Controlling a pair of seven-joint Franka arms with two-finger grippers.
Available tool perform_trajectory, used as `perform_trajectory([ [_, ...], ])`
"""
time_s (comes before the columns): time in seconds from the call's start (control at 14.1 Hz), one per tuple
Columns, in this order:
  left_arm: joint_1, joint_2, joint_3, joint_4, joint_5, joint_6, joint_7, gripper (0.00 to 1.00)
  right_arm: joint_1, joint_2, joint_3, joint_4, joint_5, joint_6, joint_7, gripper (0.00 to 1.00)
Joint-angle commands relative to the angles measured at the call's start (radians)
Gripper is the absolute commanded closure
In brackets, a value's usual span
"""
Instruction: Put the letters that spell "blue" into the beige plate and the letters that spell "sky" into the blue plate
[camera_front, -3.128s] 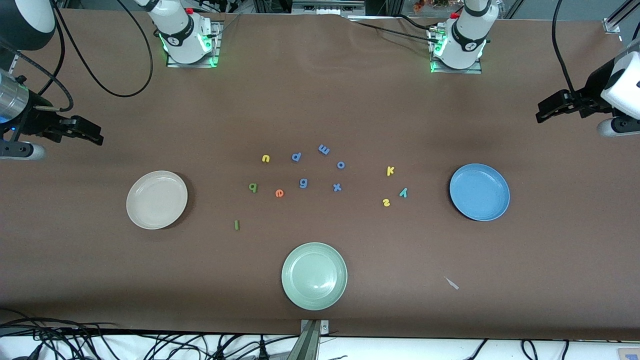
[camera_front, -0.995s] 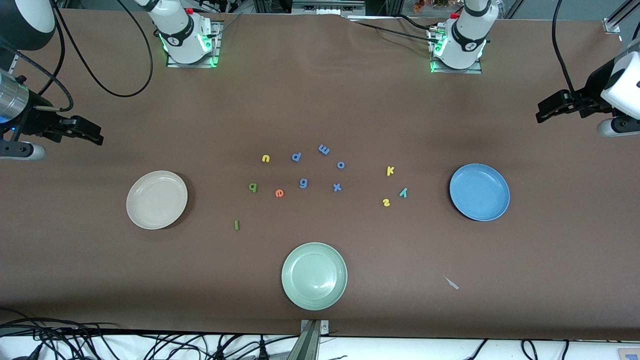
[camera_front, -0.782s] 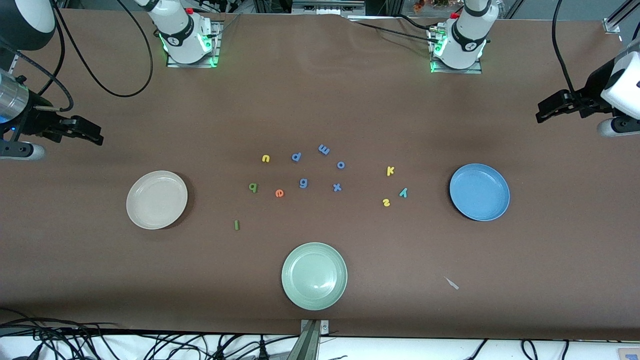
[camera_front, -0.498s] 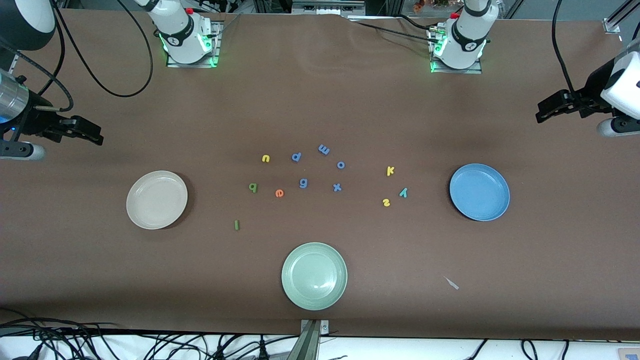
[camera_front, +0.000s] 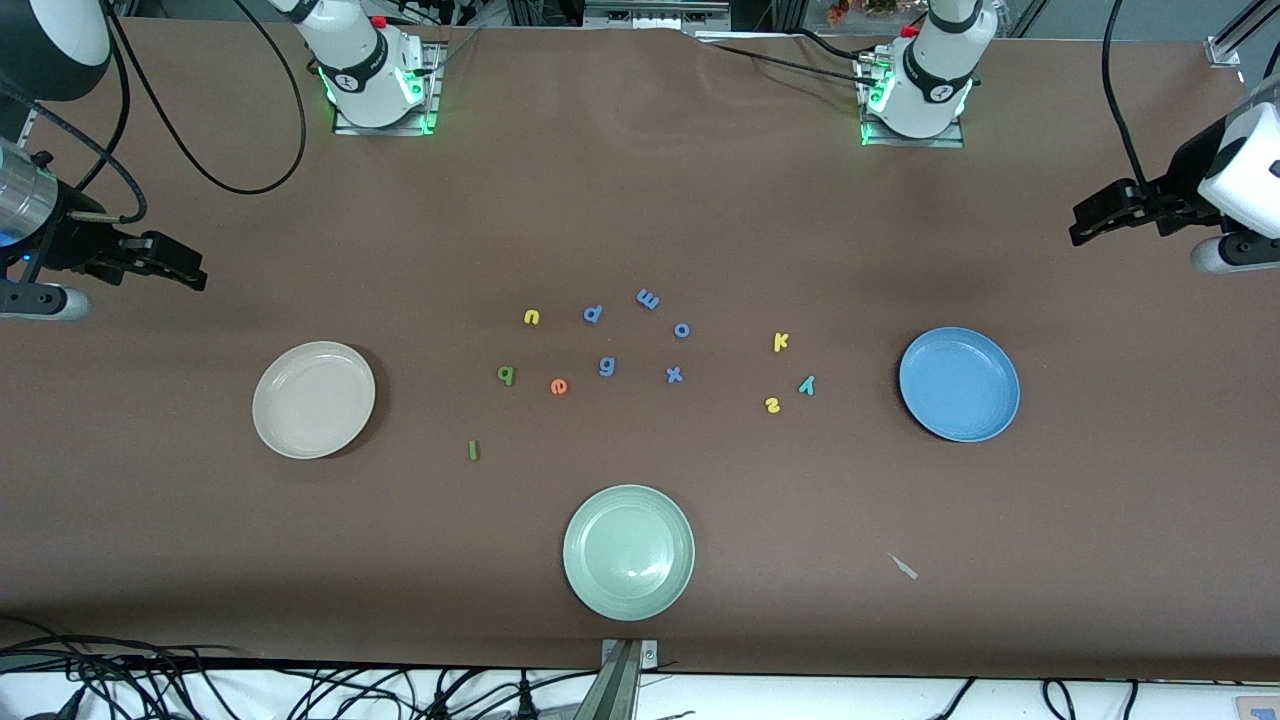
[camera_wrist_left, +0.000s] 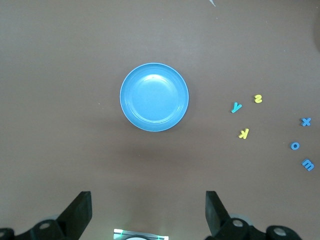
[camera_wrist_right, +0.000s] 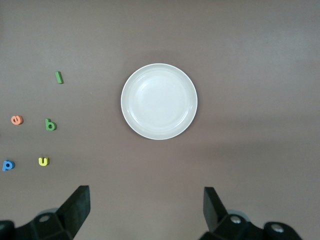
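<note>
White rounded arm shells, green-glowing bases on metal plates, looping black cables, chunky black gripper fingers (camera_wrist_left: 80, 212).

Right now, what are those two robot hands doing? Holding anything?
Left gripper: open, empty, high above the table.
Right gripper: open, empty, high above the table.

— How many plates (camera_front: 314, 400) do we count?
— Three: beige, blue, pale green.
— And foam letters (camera_front: 606, 366)?
— We count twelve: five blue, three yellow, two green, one orange, one teal.
</note>
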Motion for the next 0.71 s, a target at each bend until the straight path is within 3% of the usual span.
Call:
perform_trajectory([
  [0.0,0.001,0.016,-0.010,0.040,0.017,-0.025,-0.006,0.00,-0.004,-0.004,0.004,-0.004,0.000,-0.009,-0.012,0.00],
  [0.28,0.001,0.014,-0.010,0.040,0.017,-0.025,-0.008,0.00,0.009,0.042,0.017,-0.001,-0.001,-0.005,-0.017,0.00],
  [0.64,0.001,0.013,-0.039,0.040,0.018,-0.038,-0.008,0.00,0.109,0.202,0.043,0.040,0.003,0.041,0.003,0.00],
])
